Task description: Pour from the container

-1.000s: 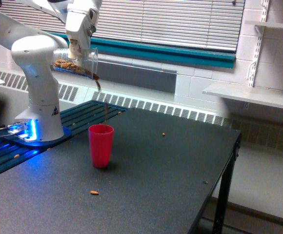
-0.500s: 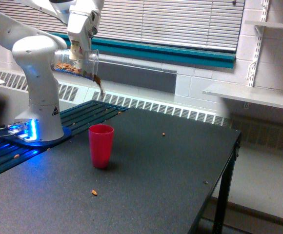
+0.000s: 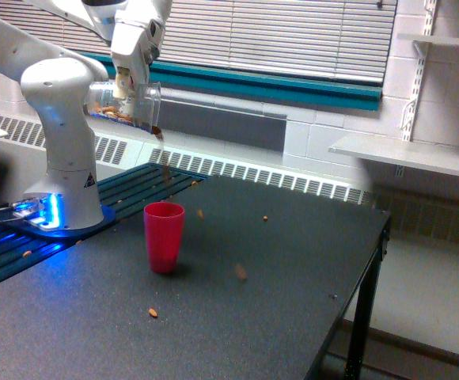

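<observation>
A: Where's the cup (image 3: 127, 101) at this moment?

B: High above the worktop (image 3: 277, 261), tipped almost on its side, mouth toward the exterior view's right. The end effector (image 3: 123, 85) is clamped on it from the side. Brown nuts lie along its lower wall, and a few are spilling from the lip (image 3: 157, 131).

A: Are they landing in the red cup (image 3: 164, 237)?

B: Not all, I'd judge. The stream drops roughly over it, but 1 nut (image 3: 200, 213) is in the air just to its right, and another blur (image 3: 240, 271) sits further right, low over the worktop. Strays already lie on the surface, 1 near the front (image 3: 153, 313).

A: So how should the pour be handled?

B: From that height pieces scatter. I'd bring the lip lower and squarely over the red cup, tilt gently so nuts trickle rather than rush, and keep the wrist steady.

A: Any writing to read?

B: Only a small dark triangular mark on the arm's base (image 3: 89, 180); no legible text.
</observation>
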